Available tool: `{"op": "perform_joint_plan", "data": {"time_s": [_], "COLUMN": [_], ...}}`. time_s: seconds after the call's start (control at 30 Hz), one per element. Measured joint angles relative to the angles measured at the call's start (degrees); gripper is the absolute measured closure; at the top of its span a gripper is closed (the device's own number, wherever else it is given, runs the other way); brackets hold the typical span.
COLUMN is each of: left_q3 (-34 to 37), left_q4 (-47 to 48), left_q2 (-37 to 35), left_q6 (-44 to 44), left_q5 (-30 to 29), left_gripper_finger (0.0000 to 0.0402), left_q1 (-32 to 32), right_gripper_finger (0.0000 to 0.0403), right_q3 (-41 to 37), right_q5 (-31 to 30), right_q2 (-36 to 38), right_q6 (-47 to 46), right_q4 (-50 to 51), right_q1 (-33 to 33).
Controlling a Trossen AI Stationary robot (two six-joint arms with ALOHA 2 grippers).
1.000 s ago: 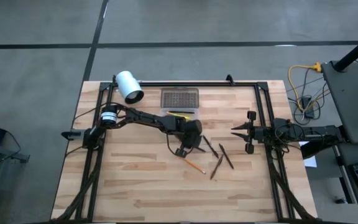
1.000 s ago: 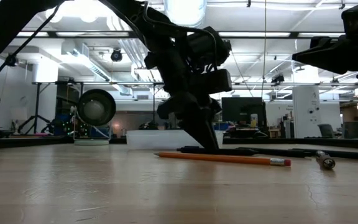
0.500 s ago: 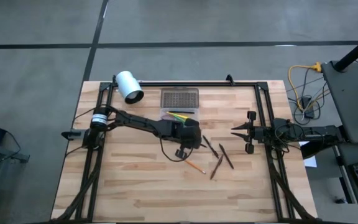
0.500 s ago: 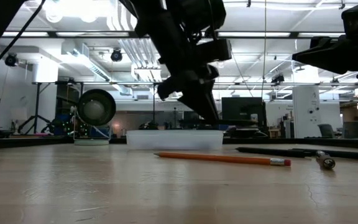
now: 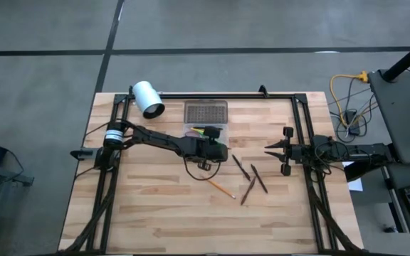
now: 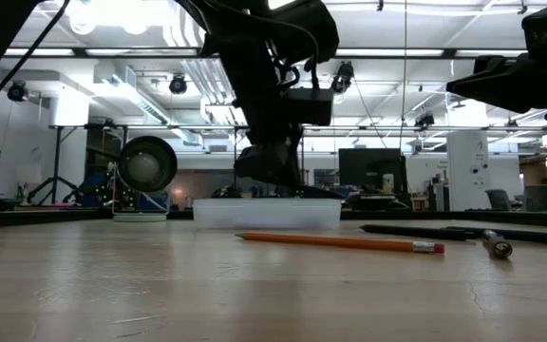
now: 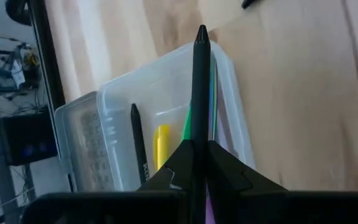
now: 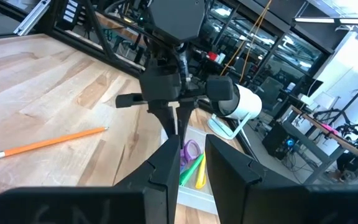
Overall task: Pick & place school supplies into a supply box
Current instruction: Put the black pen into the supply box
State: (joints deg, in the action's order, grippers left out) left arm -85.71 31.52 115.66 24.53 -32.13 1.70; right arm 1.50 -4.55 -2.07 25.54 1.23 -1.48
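High view: the left gripper (image 5: 216, 147) hangs over the near edge of the supply box (image 5: 205, 131) at the table's far middle, while the right gripper (image 5: 276, 150) waits at the right side, its fingers apart and empty. An orange pencil (image 5: 223, 189) and three dark pens (image 5: 251, 181) lie loose on the wood nearer the middle.

Low view: the box shows only as a pale strip behind the pencil (image 6: 340, 242), and what the left gripper carries cannot be made out from here.

Left wrist view: this settles it — the fingers are clamped on a black pen (image 7: 199, 106), gripped around its middle and pointing over the open box (image 7: 229, 93), where a dark pen, a yellow one and a green one already lie.

Right wrist view: purple scissors (image 8: 188, 149) sit in the box (mostly hidden in the other views).

A pen like this is likely light, stiff and smooth — a mid-shaft pinch would keep it from swivelling.
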Motion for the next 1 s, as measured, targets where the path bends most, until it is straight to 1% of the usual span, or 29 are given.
{"op": "perform_joint_plan", "data": {"time_s": [0.07,0.27,0.33,0.47,0.73,1.0], "left_q3": [0.0,0.3,0.3,0.3,0.3,0.3], "left_q4": [0.2,1.4,1.7,3.0,5.6,5.6], "left_q2": [0.0,0.0,0.0,-0.3,-0.3,-0.3], "left_q6": [-0.1,-0.8,-1.2,-2.5,-4.1,-4.3], "left_q5": [-0.5,-6.2,-7.3,-7.4,-7.3,-6.9], "left_gripper_finger": [0.0393,0.0393,0.0393,0.0388,0.0364,0.0359], "left_q1": [-0.1,-0.3,-0.5,-0.9,-1.1,-1.1], "right_gripper_finger": [0.0335,0.0335,0.0335,0.0335,0.0335,0.0335], "right_q3": [0.0,0.0,0.0,0.0,0.0,0.0], "right_q5": [0.0,0.0,0.0,0.0,0.0,0.0], "right_q2": [0.0,0.0,0.0,0.0,0.0,0.0], "right_q6": [0.0,0.0,0.0,0.0,0.0,0.0], "right_q4": [0.0,0.0,0.0,0.0,0.0,0.0], "right_q1": [0.0,0.0,0.0,0.0,0.0,0.0]}}
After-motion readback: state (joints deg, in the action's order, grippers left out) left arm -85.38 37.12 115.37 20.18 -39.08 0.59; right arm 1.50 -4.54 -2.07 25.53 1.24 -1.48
